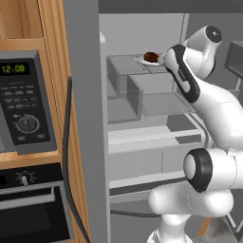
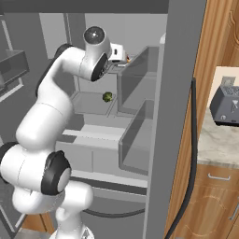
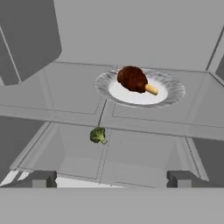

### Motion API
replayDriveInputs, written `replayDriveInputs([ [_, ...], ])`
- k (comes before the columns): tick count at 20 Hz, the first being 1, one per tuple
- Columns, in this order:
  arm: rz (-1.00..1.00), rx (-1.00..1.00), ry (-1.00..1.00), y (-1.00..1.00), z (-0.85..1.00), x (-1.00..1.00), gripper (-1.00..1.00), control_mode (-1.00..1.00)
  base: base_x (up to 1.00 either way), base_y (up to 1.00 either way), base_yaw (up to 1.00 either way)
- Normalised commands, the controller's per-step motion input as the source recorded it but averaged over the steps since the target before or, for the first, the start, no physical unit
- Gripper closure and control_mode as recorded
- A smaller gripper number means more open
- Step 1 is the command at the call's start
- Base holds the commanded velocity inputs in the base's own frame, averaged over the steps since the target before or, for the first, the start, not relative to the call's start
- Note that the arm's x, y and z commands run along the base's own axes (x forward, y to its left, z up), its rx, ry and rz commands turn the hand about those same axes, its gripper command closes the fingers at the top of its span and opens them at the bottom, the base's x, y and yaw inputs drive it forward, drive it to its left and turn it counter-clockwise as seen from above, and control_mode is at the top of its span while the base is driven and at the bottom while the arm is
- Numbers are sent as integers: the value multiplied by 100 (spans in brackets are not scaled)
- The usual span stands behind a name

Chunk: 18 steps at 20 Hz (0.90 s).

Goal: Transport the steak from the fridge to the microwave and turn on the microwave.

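Kitchen; open fridge (image 1: 142, 28), microwave (image 1: 21, 102), oven (image 1: 33, 209), wooden cabinets (image 2: 210, 205)

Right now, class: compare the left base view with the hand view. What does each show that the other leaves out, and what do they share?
Left base view alone: the microwave with its green clock and dial, the oven below it, the wooden cabinet, and the robot's white arm reaching into the fridge.

Hand view alone: a small green broccoli floret on the shelf below the plate, and the open claw with its fingertips wide apart.

Both: the steak on its white plate, and the fridge's pale grey shelves.
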Motion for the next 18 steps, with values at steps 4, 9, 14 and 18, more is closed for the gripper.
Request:
replayDriveInputs([
  [4, 4, 0, -1, -7, 0, 48, -100, -100, 0, 0, 0],
  [9, 5, 0, 0, -10, -4, 50, -100, -100, 0, 0, 0],
  [14, 8, 0, 0, -7, -10, 41, -100, -100, 0, 0, 0],
  [18, 7, 0, 0, -8, -8, 37, -100, -100, 0, 0, 0],
])
